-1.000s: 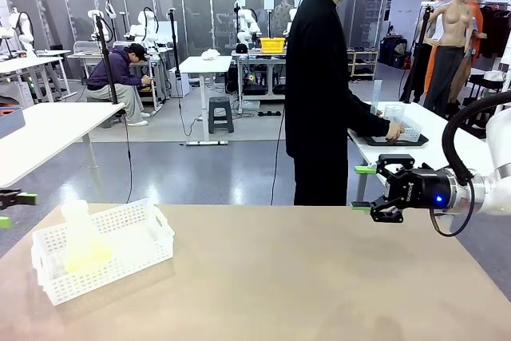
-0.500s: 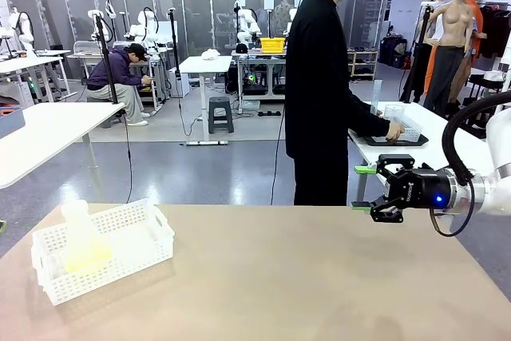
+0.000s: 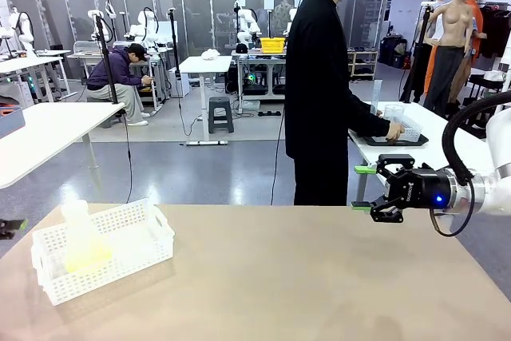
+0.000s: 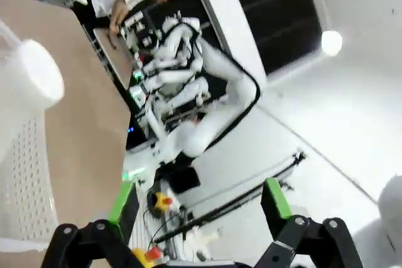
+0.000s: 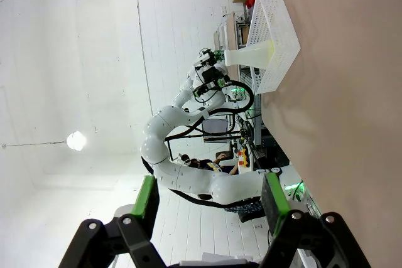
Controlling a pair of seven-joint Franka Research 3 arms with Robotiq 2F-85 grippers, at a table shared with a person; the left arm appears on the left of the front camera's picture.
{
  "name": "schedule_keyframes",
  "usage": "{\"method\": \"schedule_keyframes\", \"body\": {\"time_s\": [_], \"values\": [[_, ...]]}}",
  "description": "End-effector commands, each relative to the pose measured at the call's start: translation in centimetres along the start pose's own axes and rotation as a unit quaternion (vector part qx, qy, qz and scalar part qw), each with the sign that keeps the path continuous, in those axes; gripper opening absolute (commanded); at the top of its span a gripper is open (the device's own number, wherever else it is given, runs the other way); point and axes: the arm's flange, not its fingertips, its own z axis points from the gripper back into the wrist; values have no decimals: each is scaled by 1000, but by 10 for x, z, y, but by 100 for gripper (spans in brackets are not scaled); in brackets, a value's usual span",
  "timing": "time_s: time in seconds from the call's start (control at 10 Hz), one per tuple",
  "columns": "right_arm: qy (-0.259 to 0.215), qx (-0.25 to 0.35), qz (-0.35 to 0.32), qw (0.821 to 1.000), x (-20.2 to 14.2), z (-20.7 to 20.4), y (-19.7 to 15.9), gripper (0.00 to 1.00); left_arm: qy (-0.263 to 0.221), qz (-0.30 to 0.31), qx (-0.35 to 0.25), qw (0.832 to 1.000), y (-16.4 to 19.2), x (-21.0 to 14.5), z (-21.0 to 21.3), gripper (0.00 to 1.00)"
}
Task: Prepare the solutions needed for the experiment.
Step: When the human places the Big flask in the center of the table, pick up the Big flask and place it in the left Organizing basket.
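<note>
Hovering level above the table's [image 3: 303, 277] right edge, right gripper [image 3: 364, 188] fingers apart, empty; left gripper [image 4: 198, 199] fingers apart.

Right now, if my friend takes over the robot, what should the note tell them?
Left gripper: open, empty, off the table's left edge.
Right gripper: open, empty, held above the table's right side.
Flask with the yellow-green solution stands in the white basket at the table's left.
The person is reaching to a tray on another table.
Done: nothing to see yet.
Left: all the preparing.
</note>
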Motion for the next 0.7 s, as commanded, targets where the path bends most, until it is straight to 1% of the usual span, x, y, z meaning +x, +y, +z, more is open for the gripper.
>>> {"method": "schedule_keyframes", "body": {"time_s": [0.0, 0.1, 0.6], "values": [[1, -1, 2, 1000, 0, -1, 2, 83, 39, -66, 75, 994, -24, 23, 11, 100], [1, -1, 2, 1000, 0, -1, 2, 83, 0, 0, 0, 1000, 0, 0, 0, 100], [1, -1, 2, 1000, 0, -1, 2, 83, 0, 0, 0, 1000, 0, 0, 0, 100]]}}
